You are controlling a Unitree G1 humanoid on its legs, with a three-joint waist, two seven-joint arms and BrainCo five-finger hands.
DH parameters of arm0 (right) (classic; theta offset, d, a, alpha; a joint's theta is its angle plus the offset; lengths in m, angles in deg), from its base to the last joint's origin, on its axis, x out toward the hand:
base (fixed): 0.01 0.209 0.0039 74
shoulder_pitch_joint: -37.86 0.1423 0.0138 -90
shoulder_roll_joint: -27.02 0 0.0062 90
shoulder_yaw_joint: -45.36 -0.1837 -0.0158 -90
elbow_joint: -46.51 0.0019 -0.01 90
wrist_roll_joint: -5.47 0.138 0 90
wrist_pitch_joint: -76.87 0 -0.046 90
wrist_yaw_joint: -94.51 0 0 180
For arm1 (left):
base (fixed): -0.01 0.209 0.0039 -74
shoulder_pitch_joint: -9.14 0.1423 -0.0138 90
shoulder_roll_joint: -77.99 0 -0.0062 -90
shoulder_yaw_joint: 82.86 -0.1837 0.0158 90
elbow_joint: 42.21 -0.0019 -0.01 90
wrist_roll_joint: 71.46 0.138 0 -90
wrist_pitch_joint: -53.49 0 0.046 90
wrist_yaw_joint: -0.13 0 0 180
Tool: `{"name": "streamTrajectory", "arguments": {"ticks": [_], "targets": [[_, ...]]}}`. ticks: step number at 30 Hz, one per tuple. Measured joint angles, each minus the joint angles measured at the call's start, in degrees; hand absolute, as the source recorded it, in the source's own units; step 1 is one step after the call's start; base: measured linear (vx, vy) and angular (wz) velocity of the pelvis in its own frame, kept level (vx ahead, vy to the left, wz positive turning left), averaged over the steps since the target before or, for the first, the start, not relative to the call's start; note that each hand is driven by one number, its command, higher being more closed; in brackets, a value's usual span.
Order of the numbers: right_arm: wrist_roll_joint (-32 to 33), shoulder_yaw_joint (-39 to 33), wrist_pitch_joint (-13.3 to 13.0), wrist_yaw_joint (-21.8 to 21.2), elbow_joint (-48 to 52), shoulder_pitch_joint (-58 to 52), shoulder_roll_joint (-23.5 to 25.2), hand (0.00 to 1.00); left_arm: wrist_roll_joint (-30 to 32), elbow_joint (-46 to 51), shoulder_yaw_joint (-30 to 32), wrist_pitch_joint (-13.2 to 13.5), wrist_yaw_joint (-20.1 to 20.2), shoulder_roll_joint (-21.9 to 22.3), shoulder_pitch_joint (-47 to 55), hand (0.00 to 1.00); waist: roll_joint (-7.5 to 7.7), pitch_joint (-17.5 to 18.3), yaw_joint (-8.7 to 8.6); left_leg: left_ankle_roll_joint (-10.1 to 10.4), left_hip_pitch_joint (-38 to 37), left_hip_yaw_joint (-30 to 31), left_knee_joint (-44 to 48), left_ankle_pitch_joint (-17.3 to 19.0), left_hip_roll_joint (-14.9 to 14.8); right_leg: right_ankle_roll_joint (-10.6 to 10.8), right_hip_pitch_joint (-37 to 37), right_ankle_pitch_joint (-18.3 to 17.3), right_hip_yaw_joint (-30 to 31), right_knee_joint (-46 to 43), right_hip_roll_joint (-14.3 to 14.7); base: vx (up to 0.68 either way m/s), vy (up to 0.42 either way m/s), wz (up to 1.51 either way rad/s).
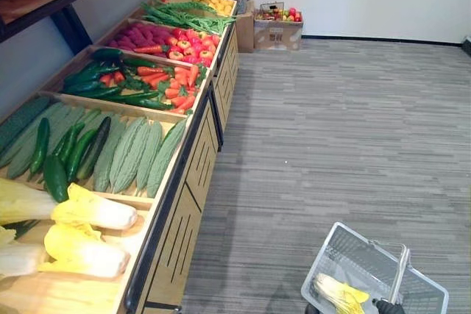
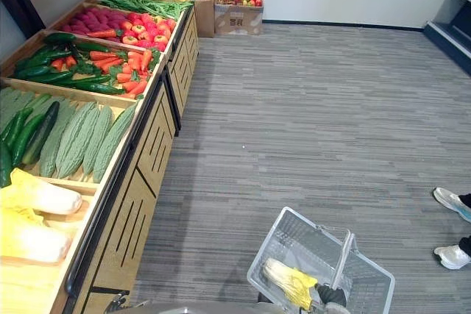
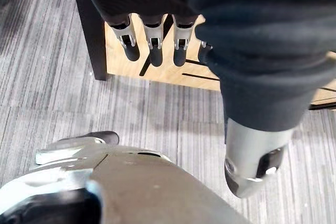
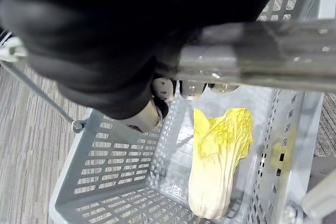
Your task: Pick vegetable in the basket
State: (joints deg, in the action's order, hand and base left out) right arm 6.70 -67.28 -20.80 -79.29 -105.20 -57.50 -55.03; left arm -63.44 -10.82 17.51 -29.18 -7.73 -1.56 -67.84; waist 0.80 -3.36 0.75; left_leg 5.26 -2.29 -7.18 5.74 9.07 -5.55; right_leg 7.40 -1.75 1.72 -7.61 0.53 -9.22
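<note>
The right robot hand [image 4: 164, 88] was curled round the basket handle [image 4: 252, 51]; the left robot hand [image 3: 152, 45] hung, fingers loose. The napa cabbage [image 4: 218, 161] looked light, its leaves crushable; hold its white base.

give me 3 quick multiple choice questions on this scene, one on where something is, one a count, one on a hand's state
1. Where is the cabbage near the right hand?
A. on the carpet
B. in the grey basket
C. on the top shelf

2. How many vegetables lie in the basket?
A. one
B. two
C. four

3. What is the right hand doing?
A. hanging open
B. shut on the basket's handle
C. pinching a cucumber

Answers:
1 B, the right wrist view shows the cabbage lying inside the basket's walls.
2 A, that cabbage is the one vegetable seen inside.
3 B, its fingers curl round the handle bar.
</note>
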Motion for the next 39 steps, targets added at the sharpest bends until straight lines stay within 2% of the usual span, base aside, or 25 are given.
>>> {"name": "streamTrajectory", "arguments": {"ticks": [2, 5, 6, 7, 9, 12, 13, 14, 15, 17, 19, 20, 21, 23, 25, 27, 28, 30, 31, 32, 33, 34, 35, 37, 39], "targets": [[0.0, 0.1, 0.0, 0.3, 0.0, 0.5, 0.0, 1.00, 0.0, 0.0, 0.0, 0.0, -0.3, 0.0, 0.0, 0.00, -0.07, -0.2, -0.41, 0.2, 0.0, 0.2, -0.1, -0.1, -0.2, -0.2, -0.1, -0.7, -0.7, -0.9, 0.0, 0.06, -0.018, 0.20], [0.1, -0.6, -0.1, 0.7, 0.0, 1.0, 0.0, 1.00, 0.0, 0.5, 0.4, -0.2, -0.7, 0.5, -0.4, 0.00, -0.86, -1.9, -0.55, 1.7, 0.6, 0.2, 4.8, 2.4, -2.1, -0.9, -0.4, -5.0, -1.7, -6.7, 0.4, 0.01, -0.050, 0.16], [0.1, -0.5, -0.1, 0.8, -0.2, 1.4, 0.1, 1.00, 0.0, 1.4, 0.8, -0.2, -0.6, 0.7, -0.1, 0.00, -0.67, -2.9, -0.30, 3.2, 4.4, 0.4, 15.6, 4.2, -3.5, -1.6, -0.9, -8.7, -1.8, -10.2, 1.0, -0.04, -0.091, 0.08], [0.2, -0.5, -0.2, 0.8, -0.2, 1.4, 0.1, 1.00, -0.1, 2.0, 1.4, -0.1, -0.6, 0.8, -0.1, 0.00, -0.55, -3.3, -0.33, 3.6, 6.7, 0.6, 20.7, 3.9, -4.1, -1.7, -0.8, -9.3, -1.9, -10.8, 1.1, -0.06, -0.084, 0.08], [0.8, -0.7, -0.2, 0.9, -0.3, 1.2, -0.3, 1.00, -0.1, 3.3, 2.3, 0.0, -0.6, 1.3, 0.1, 0.00, -1.02, -4.0, -0.25, 3.7, 11.3, 2.4, 30.6, 1.3, -5.3, -2.1, 0.5, -9.7, -2.4, -11.0, 1.4, 0.00, -0.073, 0.04], [1.4, -1.8, -0.1, 0.9, -0.1, 1.2, -0.1, 1.00, -0.1, 4.1, 3.3, 0.0, -0.6, 2.2, 0.1, 0.00, -0.38, -5.8, 0.75, 3.0, 16.5, 3.7, 41.1, -9.1, -4.9, -2.8, 2.6, -10.6, -1.4, -11.2, 0.6, 0.04, -0.075, -0.04], [1.6, -1.9, 0.1, 1.1, 0.0, 1.0, 0.0, 1.00, -0.1, 4.3, 3.5, 0.0, -0.7, 2.3, 0.1, 0.00, -0.38, -5.9, 1.02, 3.1, 19.0, 4.2, 42.5, -6.5, -4.0, -2.8, 3.2, -10.6, -1.2, -10.5, -0.1, 0.09, -0.022, 0.05], [1.6, -2.2, 0.3, 1.2, 0.0, 1.3, -0.3, 1.00, -0.1, 4.1, 3.5, 0.0, -0.7, 2.4, 0.1, 0.00, -0.49, -5.9, 1.09, 2.5, 20.5, 4.5, 39.3, -2.6, -3.0, -2.8, 3.1, -10.6, -1.1, -10.0, -0.8, 0.09, 0.015, 0.05], [1.6, -2.4, 0.3, 1.2, 0.0, 1.6, -0.4, 1.00, -0.1, 4.1, 3.4, 0.0, -0.7, 2.4, 0.1, 0.00, -0.56, -6.0, 1.13, 2.5, 21.0, 4.5, 36.4, -1.7, -2.5, -2.8, 3.0, -10.6, -1.0, -9.6, -0.8, 0.10, 0.066, -0.02], [1.6, -2.3, 0.6, 1.4, 0.1, 3.0, -0.3, 1.00, 0.0, 3.7, 3.5, -0.2, -0.8, 2.8, 0.6, 0.00, -0.96, -6.2, 1.75, 2.8, 20.7, 4.8, 19.5, -1.9, -1.5, -2.5, 2.6, -10.9, 0.2, -8.6, -0.8, 0.13, 0.155, -0.19], [1.5, -1.5, 0.6, 1.8, 0.9, 3.2, -0.2, 1.00, 0.0, 3.6, 3.6, -0.4, -0.9, 3.4, 1.0, 0.00, -1.68, -6.4, 2.73, 3.0, 19.0, 5.4, 8.9, -1.8, -1.9, -1.2, 2.4, -11.7, 1.5, -8.6, -0.6, 0.20, 0.271, -0.45], [1.5, -1.5, 0.7, 2.1, 1.5, 3.0, -0.2, 1.00, 0.0, 3.2, 3.7, -0.4, -0.9, 3.6, 1.5, 0.00, -1.75, -6.5, 3.50, 2.7, 18.2, 5.5, 8.6, -4.4, -1.6, -0.6, 3.3, -12.0, 2.9, -7.7, -0.8, 0.25, 0.322, -0.54], [1.5, -1.5, 0.9, 2.1, 1.5, 2.9, 0.1, 1.00, 0.1, 2.9, 3.6, -0.4, -0.8, 3.4, 1.5, 0.00, -1.86, -6.1, 4.08, 2.6, 18.1, 5.2, 9.6, -4.4, -0.8, -0.5, 4.1, -12.1, 3.9, -6.5, -1.2, 0.29, 0.313, -0.60], [1.5, -0.4, 1.0, 2.0, 1.5, 3.9, 0.5, 1.00, 1.7, 1.9, 3.4, -0.3, -0.8, 3.1, 1.8, 0.00, -0.98, -5.7, 4.35, -0.1, 19.2, 4.4, 13.4, -2.5, 0.9, 0.1, 2.9, -13.1, 5.6, -12.5, -2.3, 0.31, 0.261, -0.34], [1.4, 0.3, 1.0, 2.0, 1.9, 4.3, 0.5, 1.00, 2.3, 1.6, 3.0, -0.3, -0.8, 2.0, 1.8, 0.00, 0.96, -5.4, 4.27, -2.2, 18.8, 2.7, 14.5, 0.0, 3.3, 1.1, -1.7, -15.4, 7.6, -25.4, -4.2, 0.32, 0.183, -0.08], [1.2, 0.8, 0.1, 2.0, 2.3, 5.3, 0.5, 1.00, 3.3, 1.6, 1.4, -0.4, -0.8, 0.5, 2.3, 0.00, 1.99, -5.3, 4.32, -3.4, 16.6, 1.0, 14.5, 2.3, 4.3, 3.8, -7.8, -10.5, 11.2, -36.9, -4.5, 0.35, 0.165, -0.28], [1.1, 1.2, -0.1, 2.0, 2.4, 5.7, 0.6, 1.00, 3.5, 1.7, 1.1, -0.4, -0.9, 0.2, 2.4, 0.00, 2.27, -5.4, 4.24, -3.7, 15.7, 0.4, 14.2, 2.8, 4.2, 4.0, -9.8, -8.3, 11.5, -40.3, -4.5, 0.31, 0.137, -0.46], [1.0, 2.5, -0.7, 2.1, 3.0, 6.3, 0.5, 1.00, 3.6, 1.8, -1.0, -0.7, -0.9, -1.3, 2.6, 0.00, 2.70, -5.8, 3.84, -4.6, 11.9, -0.7, 12.6, 4.1, 4.0, 3.9, -14.6, 2.7, 11.8, -49.6, -4.6, 0.33, 0.118, -0.31], [0.9, 3.0, -0.7, 2.1, 3.1, 6.3, -0.1, 1.00, 3.6, 2.7, -2.3, -1.0, -0.7, -1.9, 2.8, 0.00, 2.02, -6.6, 3.21, -5.8, 8.3, -0.8, 11.3, 4.1, 3.2, 4.3, -15.7, 11.0, 10.9, -54.0, -4.7, 0.37, 0.091, -0.06], [0.9, 3.0, -0.9, 2.3, 3.1, 6.4, 0.1, 1.00, 3.6, 4.2, -2.5, -1.0, -0.7, -2.5, 3.4, 0.00, 1.51, -7.2, 2.71, -7.2, 5.5, -1.1, 11.4, 4.9, 2.0, 3.2, -17.5, 11.6, 8.6, -60.1, -5.1, 0.36, 0.074, -0.05], [0.9, 3.0, -1.1, 2.5, 3.1, 6.4, 0.1, 1.00, 3.6, 4.3, -2.5, -1.0, -0.7, -2.6, 3.3, 0.00, 1.62, -7.2, 2.70, -7.5, 4.1, -1.5, 11.2, 5.2, 1.5, 1.4, -19.0, 10.4, 7.2, -63.2, -5.3, 0.30, 0.026, -0.08], [0.9, 3.0, -1.2, 2.6, 4.2, 6.5, 0.0, 1.00, 3.6, 4.4, -2.5, -1.0, -0.8, -2.5, 2.9, 0.00, 1.36, -7.3, 2.51, -8.2, 2.0, -1.4, 10.2, 5.6, 0.6, -1.8, -21.5, 8.2, 4.3, -66.7, -5.1, 0.36, 0.019, -0.10], [0.9, 3.0, -1.3, 2.6, 5.1, 6.5, 0.4, 1.00, 3.5, 4.7, -1.8, -1.0, -0.8, -2.5, 2.2, 0.00, 1.17, -7.4, 2.35, -8.5, 0.5, -1.4, 9.3, 5.7, -0.6, -3.1, -23.9, 6.7, 2.7, -66.7, -4.3, 0.41, -0.018, -0.04], [0.9, 2.8, -1.3, 2.8, 6.1, 6.4, 1.3, 1.00, 3.4, 5.1, -1.0, -1.0, -0.8, -2.3, 0.5, 0.00, 0.97, -7.7, 2.03, -8.7, -1.2, -0.6, 8.3, 6.0, -1.6, -2.3, -25.3, 4.1, 1.4, -61.1, -3.4, 0.33, -0.090, 0.22], [0.9, 2.2, -1.1, 3.1, 7.1, 5.9, 2.4, 1.00, 3.4, 5.5, 0.0, -0.7, -0.8, -1.5, -0.7, 0.00, 0.99, -7.7, 1.66, -7.8, -2.6, 0.1, 8.0, 7.2, -2.2, -2.4, -23.7, 3.8, 0.0, -47.2, -3.8, 0.32, -0.181, 0.32]]}}
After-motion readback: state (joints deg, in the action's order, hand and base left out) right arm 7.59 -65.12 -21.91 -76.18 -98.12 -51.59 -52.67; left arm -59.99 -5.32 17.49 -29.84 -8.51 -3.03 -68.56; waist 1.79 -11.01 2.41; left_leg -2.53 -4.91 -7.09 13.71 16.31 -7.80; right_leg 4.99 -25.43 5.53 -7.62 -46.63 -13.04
